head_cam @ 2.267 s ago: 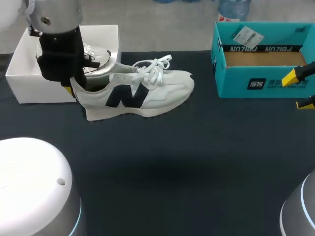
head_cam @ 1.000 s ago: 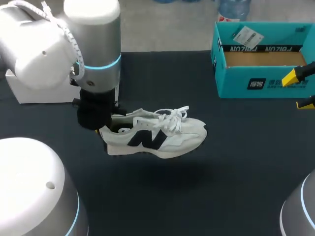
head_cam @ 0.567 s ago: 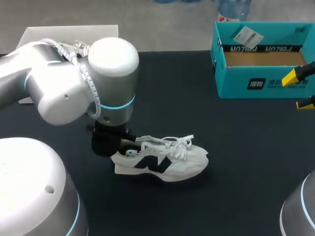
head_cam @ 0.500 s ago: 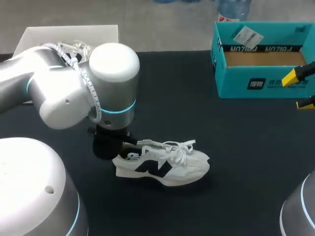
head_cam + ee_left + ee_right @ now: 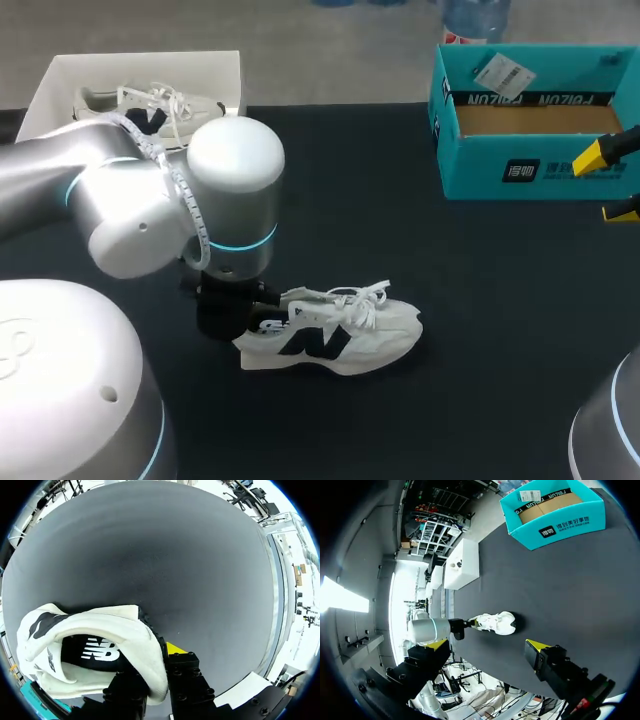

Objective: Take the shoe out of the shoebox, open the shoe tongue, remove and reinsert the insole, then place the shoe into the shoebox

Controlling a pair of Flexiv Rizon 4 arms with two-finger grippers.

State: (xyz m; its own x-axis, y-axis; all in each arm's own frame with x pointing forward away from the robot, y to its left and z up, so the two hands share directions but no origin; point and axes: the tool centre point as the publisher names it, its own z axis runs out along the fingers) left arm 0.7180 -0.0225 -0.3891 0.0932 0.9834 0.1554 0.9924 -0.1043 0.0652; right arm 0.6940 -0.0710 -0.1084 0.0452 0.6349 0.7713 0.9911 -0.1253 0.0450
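A white sneaker [image 5: 335, 335] with a dark side logo and loose laces lies on its sole on the black table, toe to the right. My left gripper [image 5: 248, 314] is at its heel, mostly hidden under the big arm. The left wrist view shows the heel collar [image 5: 142, 645] pinched between the fingers, one yellow tip [image 5: 174, 647] outside the shoe. The white shoebox [image 5: 60, 75] at the back left holds a second sneaker [image 5: 150, 103]. My right gripper [image 5: 487, 645] hangs open and empty at the table's right edge, far from the sneaker [image 5: 495, 622].
A teal cardboard box [image 5: 530, 165] stands open at the back right, just behind the right gripper's yellow fingertips [image 5: 590, 157]. Black table surface [image 5: 470, 330] lies bare between the sneaker and the right arm.
My left arm has carried the sneaker by its heel down and toward the table's front, from hanging in the air to resting on the mat. The right arm has not moved.
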